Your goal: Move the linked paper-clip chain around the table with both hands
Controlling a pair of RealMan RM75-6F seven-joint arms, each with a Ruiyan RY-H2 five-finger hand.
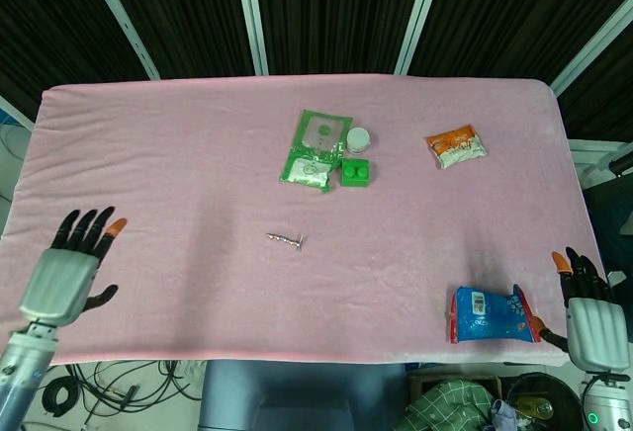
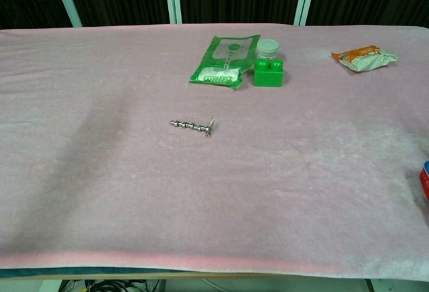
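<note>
The linked paper-clip chain (image 1: 285,240) (image 2: 193,126) lies stretched out on the pink cloth near the table's middle, untouched. My left hand (image 1: 71,273) hovers at the table's near left edge, far left of the chain, fingers spread and empty. At the near right corner my right hand (image 1: 591,317) is off the table's edge, fingers apart and holding nothing. The chest view shows neither hand.
A green packet (image 1: 316,149) (image 2: 224,59), a small white jar (image 1: 358,138) (image 2: 268,47) and a green block (image 1: 356,172) (image 2: 268,73) sit behind the chain. An orange snack bag (image 1: 456,146) (image 2: 362,57) lies far right. A blue packet (image 1: 491,315) rests near my right hand.
</note>
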